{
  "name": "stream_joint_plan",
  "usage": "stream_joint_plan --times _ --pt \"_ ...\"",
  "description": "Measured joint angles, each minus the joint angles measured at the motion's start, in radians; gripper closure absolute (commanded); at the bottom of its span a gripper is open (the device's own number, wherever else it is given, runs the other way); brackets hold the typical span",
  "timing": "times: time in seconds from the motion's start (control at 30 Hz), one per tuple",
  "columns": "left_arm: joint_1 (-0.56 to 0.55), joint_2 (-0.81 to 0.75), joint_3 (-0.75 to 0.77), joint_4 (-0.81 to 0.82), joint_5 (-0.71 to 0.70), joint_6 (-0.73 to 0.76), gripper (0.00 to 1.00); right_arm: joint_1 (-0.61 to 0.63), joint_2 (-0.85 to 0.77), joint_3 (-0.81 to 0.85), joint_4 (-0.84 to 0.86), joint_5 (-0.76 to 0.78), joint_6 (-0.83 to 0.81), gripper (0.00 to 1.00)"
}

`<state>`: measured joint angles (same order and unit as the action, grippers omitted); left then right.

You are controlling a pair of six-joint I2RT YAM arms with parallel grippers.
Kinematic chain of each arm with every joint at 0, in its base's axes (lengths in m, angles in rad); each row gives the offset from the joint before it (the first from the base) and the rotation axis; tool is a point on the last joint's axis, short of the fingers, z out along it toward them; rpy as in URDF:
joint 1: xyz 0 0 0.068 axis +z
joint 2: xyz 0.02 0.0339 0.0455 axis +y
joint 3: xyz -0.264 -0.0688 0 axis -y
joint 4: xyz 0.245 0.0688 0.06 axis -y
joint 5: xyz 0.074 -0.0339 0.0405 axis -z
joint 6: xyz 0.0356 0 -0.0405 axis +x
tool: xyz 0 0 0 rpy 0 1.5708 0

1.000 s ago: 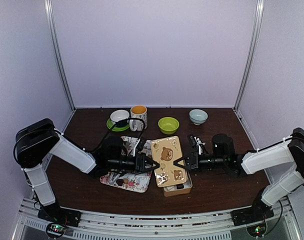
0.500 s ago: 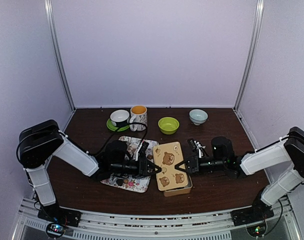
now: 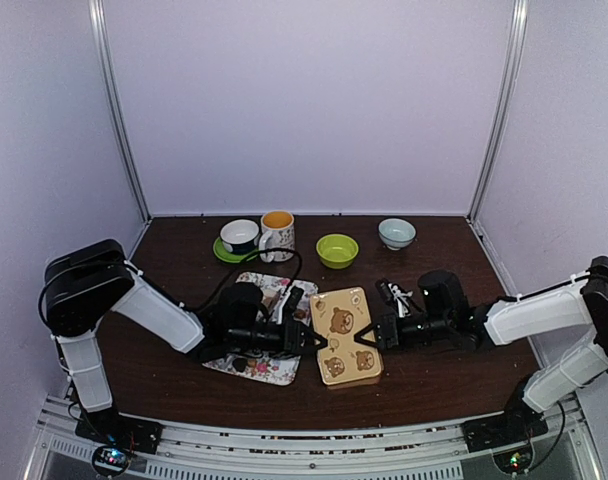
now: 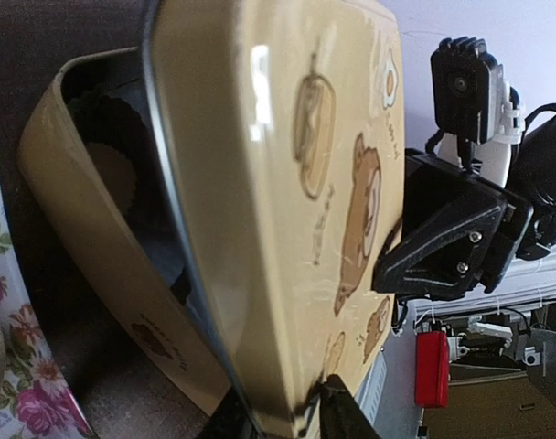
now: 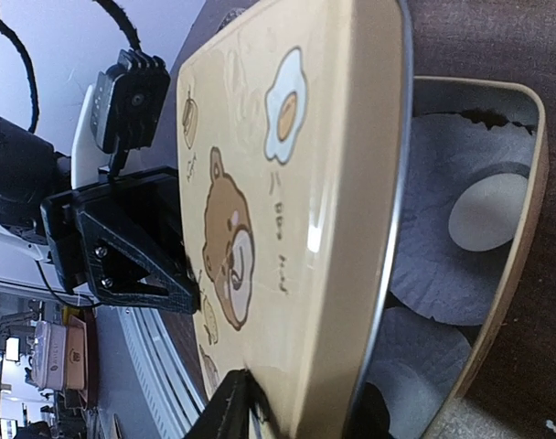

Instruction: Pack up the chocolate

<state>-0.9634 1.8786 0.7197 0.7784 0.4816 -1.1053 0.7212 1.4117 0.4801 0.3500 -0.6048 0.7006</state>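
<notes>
A tan tin lid with bear pictures (image 3: 346, 335) is held tilted, front edge low, just over its tan tin base, between both grippers. My left gripper (image 3: 315, 341) is shut on the lid's left edge; its fingertips pinch the rim in the left wrist view (image 4: 292, 422). My right gripper (image 3: 365, 338) is shut on the lid's right edge, as seen in the right wrist view (image 5: 301, 402). Under the lid the base (image 5: 525, 219) holds paper cups with a cream-white chocolate (image 5: 490, 212) and a light brown chocolate (image 4: 112, 174). A few dark chocolates (image 3: 240, 365) lie on the floral tray (image 3: 274, 372).
Along the back stand a white cup on a green saucer (image 3: 240, 237), a mug with an orange inside (image 3: 277, 233), a green bowl (image 3: 337, 249) and a pale blue bowl (image 3: 396, 233). The floral tray lies directly left of the tin.
Both grippers have lowered the lid and shifted it slightly toward the front, so it now covers most of the tin base. Both arms moved with it.
</notes>
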Motion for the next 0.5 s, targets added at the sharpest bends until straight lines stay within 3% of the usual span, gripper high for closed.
stream_joint_plan --times 0.5 --pt "0.000 0.003 0.054 -0.107 -0.033 0.048 0.73 0.000 -0.021 0.102 -0.261 0.129 -0.115 0.57"
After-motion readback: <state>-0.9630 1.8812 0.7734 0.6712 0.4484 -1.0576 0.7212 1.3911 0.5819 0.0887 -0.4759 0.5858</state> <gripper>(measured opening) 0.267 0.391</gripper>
